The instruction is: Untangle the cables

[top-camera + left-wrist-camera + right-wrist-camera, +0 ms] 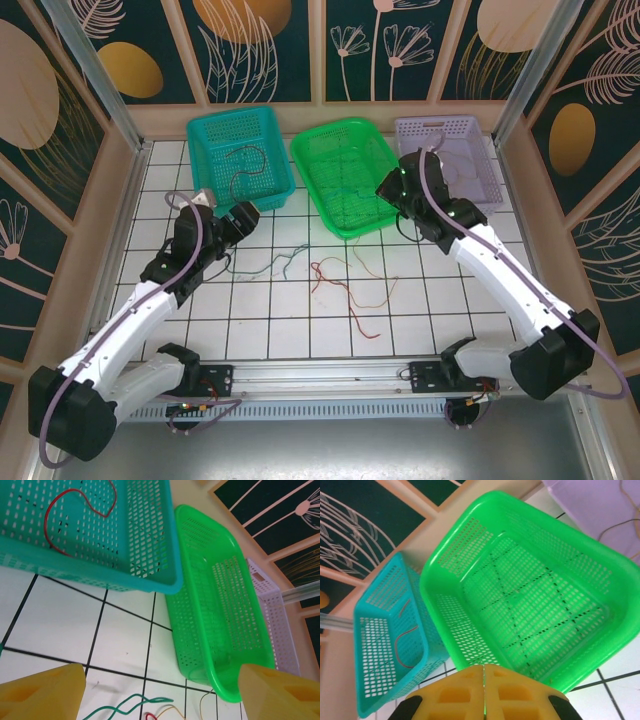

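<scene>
The left claw (pixel 160 672) is wide open, with nothing between its yellow fingers (pixel 45 692). It hangs high over the white tiles (pixel 260 330), just left of the green basket (pixel 304 165). The right claw (pixel 484 692) is shut tight, its two fingers pressed together, above the green basket's right side. A red cable (pixel 46 522) lies in the teal basket (pixel 235 115), which touches the green basket's left side. A green cable (pixel 150 699) and more thin cables (pixel 318 275) lie loose on the tiles in front of the green basket.
</scene>
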Available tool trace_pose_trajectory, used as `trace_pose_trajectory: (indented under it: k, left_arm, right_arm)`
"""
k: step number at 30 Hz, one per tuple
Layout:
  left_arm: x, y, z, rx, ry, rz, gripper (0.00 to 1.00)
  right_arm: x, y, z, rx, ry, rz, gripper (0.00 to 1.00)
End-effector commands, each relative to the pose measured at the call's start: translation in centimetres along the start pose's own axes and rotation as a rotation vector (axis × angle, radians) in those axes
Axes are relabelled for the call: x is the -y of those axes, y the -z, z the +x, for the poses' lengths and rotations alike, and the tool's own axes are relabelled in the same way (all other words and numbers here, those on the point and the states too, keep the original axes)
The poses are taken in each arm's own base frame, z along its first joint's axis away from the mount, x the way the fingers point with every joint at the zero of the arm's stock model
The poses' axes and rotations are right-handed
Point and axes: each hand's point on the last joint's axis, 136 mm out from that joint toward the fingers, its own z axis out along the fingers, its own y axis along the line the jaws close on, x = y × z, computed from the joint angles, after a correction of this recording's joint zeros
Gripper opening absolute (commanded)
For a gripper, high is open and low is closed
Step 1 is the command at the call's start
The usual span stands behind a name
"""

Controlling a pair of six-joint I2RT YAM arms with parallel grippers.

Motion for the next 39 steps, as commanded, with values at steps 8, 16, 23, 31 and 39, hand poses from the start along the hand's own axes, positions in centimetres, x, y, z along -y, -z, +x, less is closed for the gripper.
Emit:
trace_pose_trajectory:
  k: [8,16,23,31,39]
  left_arm:
    - [11.4,2.5,1.4,-0.091,-0.136,0.458,0.75]
    - [15.9,2.2,6.1,-0.201,-0.243,0.598,0.77]
    - [17.2,0.4,8.1,-0.272,-0.307,0.607,0.76]
    - [16.6,-2.6,8.9,-0.287,-0.367,0.509,0.57]
    - [16.3,-2.6,11.1,-0.384,-0.383,0.53,0.0]
  right_arm:
    - [-0.1,-0.4,-1.5,0.035,0.064,0.094,0.0]
    - [-1.7,-1.2,-0.7,0.0,0.102,0.066,0.0]
    - [-3.1,-1.0,-0.2,-0.022,0.113,0.017,0.0]
    - [-3.7,-0.2,0.2,-0.04,0.097,-0.018,0.0]
    - [-3.1,0.4,-2.6,0.075,0.158,-0.015,0.0]
